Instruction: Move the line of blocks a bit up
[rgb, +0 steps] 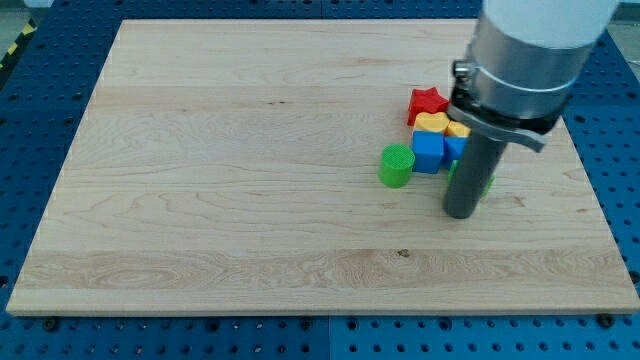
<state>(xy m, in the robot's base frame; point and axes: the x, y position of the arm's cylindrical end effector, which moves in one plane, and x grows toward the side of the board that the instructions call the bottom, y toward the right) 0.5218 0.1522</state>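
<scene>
A tight cluster of blocks sits at the board's right. A red star (428, 101) is at the cluster's top. Below it lie a yellow block (431, 123) and a second yellow block (458, 130), shapes unclear. Below those are a blue cube (428, 152) and a second blue block (454, 147), partly hidden by the rod. A green cylinder (396, 165) stands apart at the cluster's lower left. A green block (486, 183) peeks out behind the rod. My tip (460, 213) rests on the board just below the cluster, against that hidden green block.
The wooden board (250, 200) lies on a blue perforated table (610, 120). The arm's large grey body (530, 50) overhangs the board's upper right and hides what is under it.
</scene>
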